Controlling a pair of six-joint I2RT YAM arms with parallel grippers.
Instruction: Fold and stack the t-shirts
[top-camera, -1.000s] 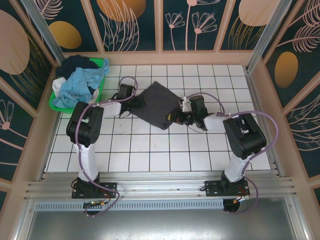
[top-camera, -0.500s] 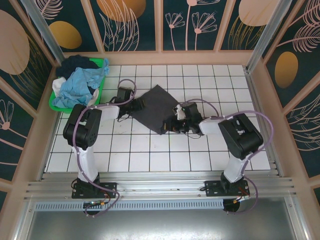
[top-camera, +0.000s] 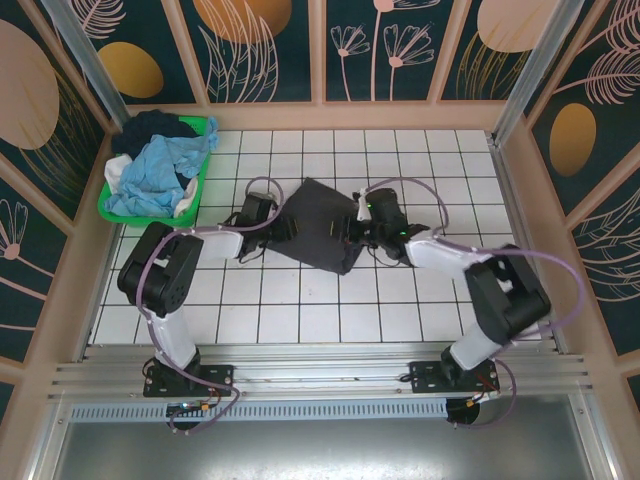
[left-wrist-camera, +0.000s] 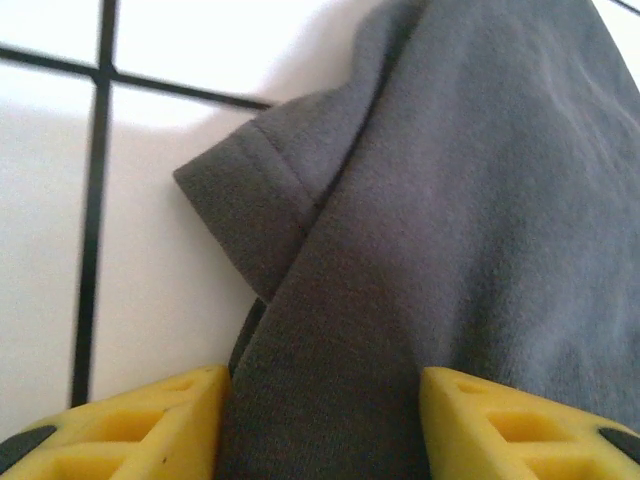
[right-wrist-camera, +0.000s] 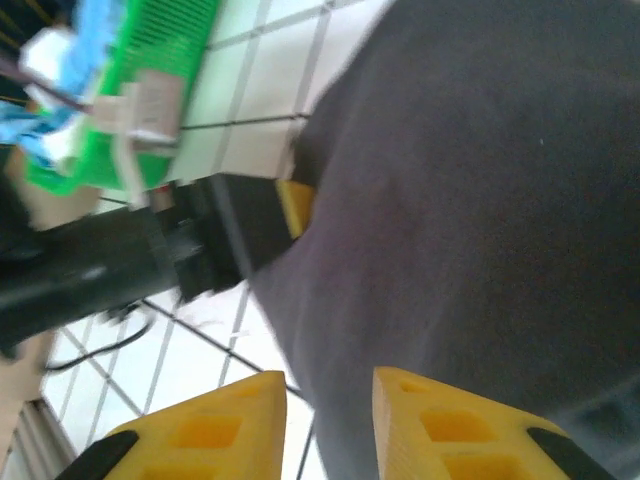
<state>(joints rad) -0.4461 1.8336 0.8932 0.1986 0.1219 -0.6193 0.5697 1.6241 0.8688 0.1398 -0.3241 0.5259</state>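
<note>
Grey cloth sits at the centre: the large plain charcoal-grey t-shirt (top-camera: 320, 225) lies folded into a compact, slanted slab near the middle of the white tiled table (top-camera: 400, 300) with its black grid lines, between the two arms. The left gripper (top-camera: 285, 230) is at the shirt's left edge and the right gripper (top-camera: 350, 233) at its right edge. Both are low over the cloth and point toward each other.

In the left wrist view, the two yellow fingertips (left-wrist-camera: 150, 425) stand well apart and grey fabric fills the whole gap between them. A hemmed sleeve corner pokes out onto the tile just beyond them. I cannot tell whether these fingers press the cloth or merely straddle it (the fabric reaches both, yet the gap is wide).

In the right wrist view, the yellow fingertips (right-wrist-camera: 210, 435) are parted only narrowly, released rather than clenched. The shirt's edge runs down toward the gap, and a sliver of white tile shows between the cloth and one finger.

The bright green slatted plastic basket (right-wrist-camera: 170, 50) stands at the table's far-left corner, well apart from the grey shirt. Heaped in it are a crumpled light blue t-shirt (top-camera: 150, 170), a dark navy t-shirt (top-camera: 155, 128) at the far end and a white t-shirt (top-camera: 118, 172) on the left side.
</note>
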